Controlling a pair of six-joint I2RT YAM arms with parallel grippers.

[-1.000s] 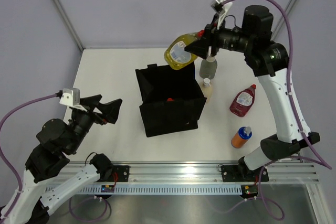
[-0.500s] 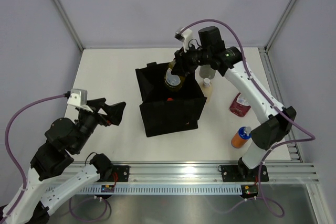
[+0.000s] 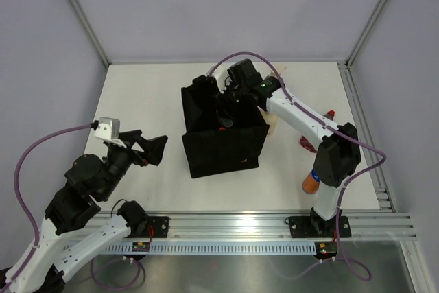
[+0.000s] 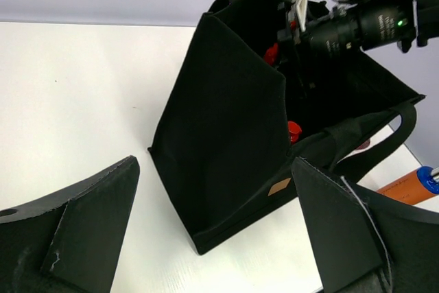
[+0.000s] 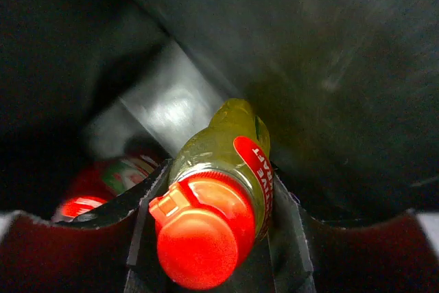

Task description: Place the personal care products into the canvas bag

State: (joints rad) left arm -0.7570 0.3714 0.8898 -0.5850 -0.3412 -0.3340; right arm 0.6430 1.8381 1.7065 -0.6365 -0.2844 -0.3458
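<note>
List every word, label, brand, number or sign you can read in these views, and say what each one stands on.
No text can be read for certain.
Yellow bottle, red label strip: white letters, too blurred to read.
Red bottle beside it: green and white label, too blurred to read.
Canvas bag, small tan tag: too small to show any text.
</note>
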